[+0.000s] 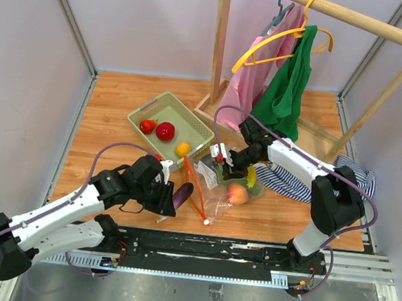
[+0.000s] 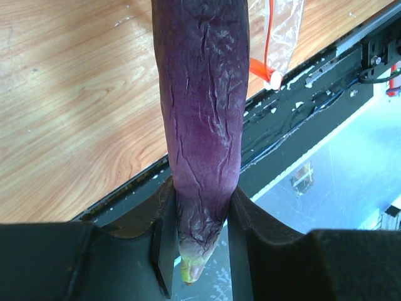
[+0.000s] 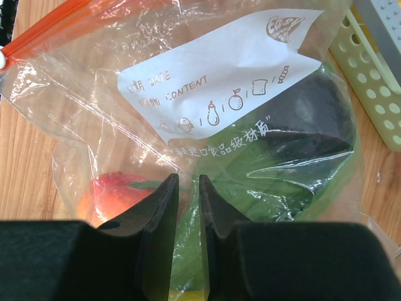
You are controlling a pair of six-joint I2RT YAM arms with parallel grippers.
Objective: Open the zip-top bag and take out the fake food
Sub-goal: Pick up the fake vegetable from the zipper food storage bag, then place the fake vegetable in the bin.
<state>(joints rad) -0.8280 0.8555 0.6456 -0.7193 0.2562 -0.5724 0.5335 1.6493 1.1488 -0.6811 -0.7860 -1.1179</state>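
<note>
The bag [image 1: 213, 194], thin, crinkly and slippery, lies on the desk [image 1: 105, 114] at middle near, with a peach [image 1: 237, 193] inside; its orange zip strip [image 3: 50, 29] looks the firmest hold. The left gripper [image 2: 200, 251] has its jaws clamped on a light, glossy eggplant [image 2: 200, 113]. The right gripper [image 3: 188, 188] holds narrow jaws at the bag; whether they pinch film I cannot tell.

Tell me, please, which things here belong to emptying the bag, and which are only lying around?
Job: zip-top bag, eggplant in left pincer, peach inside bag, green basket holding three fruits.
Lying about: wooden rack, green garment, pink garment, striped cloth.
</note>
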